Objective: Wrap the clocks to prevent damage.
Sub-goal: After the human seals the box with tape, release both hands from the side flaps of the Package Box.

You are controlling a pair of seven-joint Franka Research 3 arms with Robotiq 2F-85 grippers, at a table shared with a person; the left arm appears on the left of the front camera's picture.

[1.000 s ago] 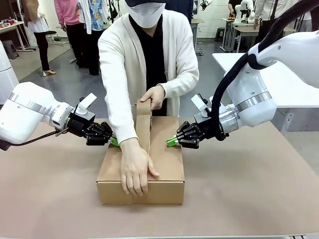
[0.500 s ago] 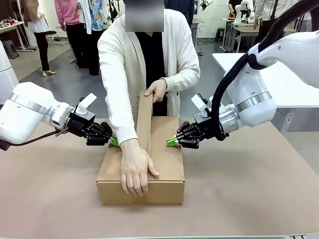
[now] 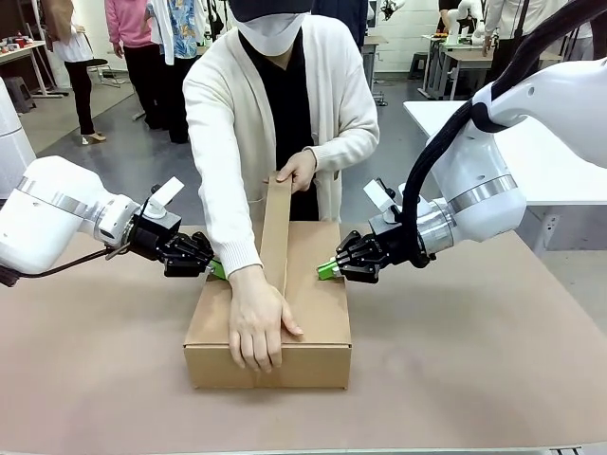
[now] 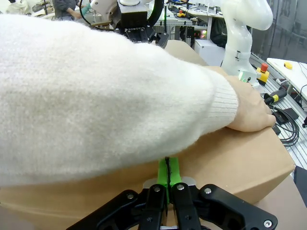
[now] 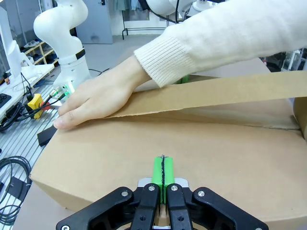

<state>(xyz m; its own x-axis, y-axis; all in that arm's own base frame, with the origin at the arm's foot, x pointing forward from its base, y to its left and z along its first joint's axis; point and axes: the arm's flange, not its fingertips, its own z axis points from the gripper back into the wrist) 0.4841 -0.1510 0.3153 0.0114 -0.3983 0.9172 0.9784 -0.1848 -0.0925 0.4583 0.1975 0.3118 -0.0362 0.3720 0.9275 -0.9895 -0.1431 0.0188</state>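
A closed cardboard box (image 3: pixel 270 308) is seen on the table (image 3: pixel 474 360), about midway between the left and right edges and nearer to the robot's edge than to the far one. No clock can be seen from outside, so what is inside cannot be told.

A strip of brown tape (image 3: pixel 274 227) is stretched along the middle of the box top. Its near end is pressed down at the near edge of the box by one hand (image 3: pixel 256 322) of the person. The far end is held up above the far edge of the box by the other hand (image 3: pixel 299 169), so the strip rises at an angle away from the lid. In the right wrist view the raised tape (image 5: pixel 225 93) is seen lifted off the lid, with a gap under it.

The left tool (image 3: pixel 217 269) is placed at the left side of the box, with its green pads together and nothing between them; the tips are over the left part of the lid. The right tool (image 3: pixel 325 269) is over the right part of the lid, also with pads pressed together and empty. Whether the tips touch the cardboard cannot be told for sure.
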